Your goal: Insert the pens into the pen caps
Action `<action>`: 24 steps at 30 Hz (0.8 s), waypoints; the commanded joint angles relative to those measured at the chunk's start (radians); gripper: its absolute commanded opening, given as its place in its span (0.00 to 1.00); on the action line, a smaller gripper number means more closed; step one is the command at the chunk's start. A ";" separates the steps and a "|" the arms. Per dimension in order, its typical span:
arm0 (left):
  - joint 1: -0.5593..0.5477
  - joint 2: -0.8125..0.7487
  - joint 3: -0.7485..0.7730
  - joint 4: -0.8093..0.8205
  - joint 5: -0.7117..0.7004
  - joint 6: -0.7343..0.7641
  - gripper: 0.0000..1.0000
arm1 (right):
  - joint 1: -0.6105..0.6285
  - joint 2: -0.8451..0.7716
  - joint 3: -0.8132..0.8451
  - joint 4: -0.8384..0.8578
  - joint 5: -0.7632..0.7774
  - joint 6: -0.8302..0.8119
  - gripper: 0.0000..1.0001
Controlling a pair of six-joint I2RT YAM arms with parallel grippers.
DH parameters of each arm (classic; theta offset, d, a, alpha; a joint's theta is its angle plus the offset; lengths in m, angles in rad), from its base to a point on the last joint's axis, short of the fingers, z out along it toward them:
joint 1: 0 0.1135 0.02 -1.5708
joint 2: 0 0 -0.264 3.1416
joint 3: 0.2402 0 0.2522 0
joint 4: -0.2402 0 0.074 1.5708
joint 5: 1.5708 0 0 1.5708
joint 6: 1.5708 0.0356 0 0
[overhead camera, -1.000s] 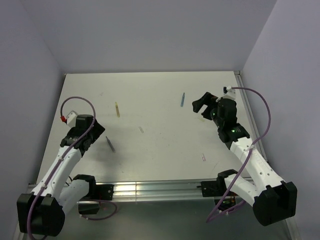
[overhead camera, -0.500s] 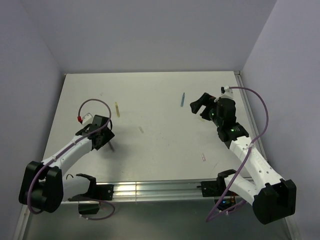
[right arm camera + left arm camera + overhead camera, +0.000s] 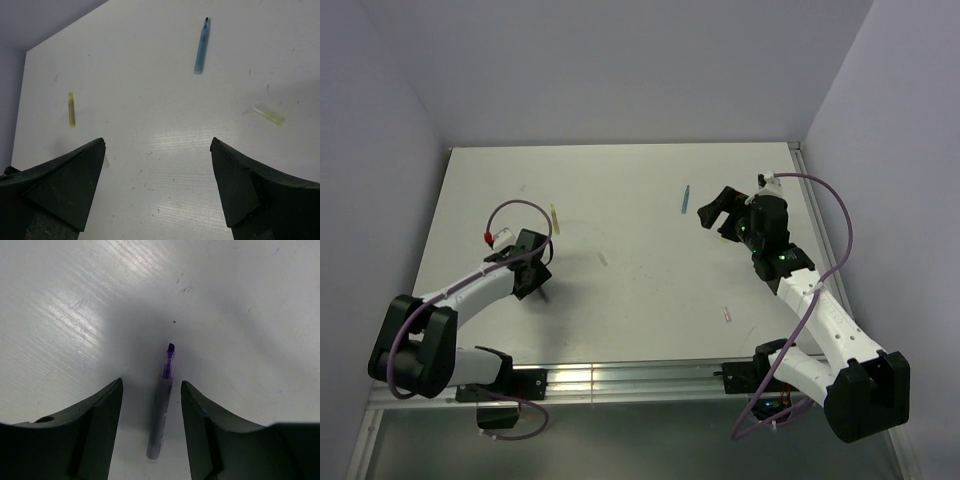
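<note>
Left arm, against a second ago: reaches flatter and further right across the table (image 3: 620,180), with the left gripper (image 3: 530,280) closed narrower than it was.
Left gripper, now: hangs low over the grey-purple pen (image 3: 162,400), jaws partly apart, one finger on either side, touching it on neither.
Grey-purple pen: lies flat on the table between those fingers, dark tip pointing away from the wrist camera; all but hidden under the claw in the top view.
Yellow pen (image 3: 555,217): lies just beyond the left gripper, toward the far edge, untouched.
Middle cap (image 3: 602,259): lies alone on the table between the two arms, right of the left gripper.
Blue pen (image 3: 685,199): lies toward the far edge, just left of the right gripper (image 3: 712,214), dark tip pointing away from the wrist camera.
Near cap (image 3: 727,313): lies close to the right forearm, toward the near edge.
Right gripper, now: hovers above the table, jaws spread wide, holding nothing.
Yellowish cap (image 3: 268,115): lies ahead of the right fingers in the wrist view, below and right of the blue pen.
</note>
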 commanded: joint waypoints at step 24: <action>-0.088 0.087 0.056 -0.016 -0.061 -0.090 0.38 | -0.006 -0.014 -0.001 0.053 -0.010 -0.004 0.93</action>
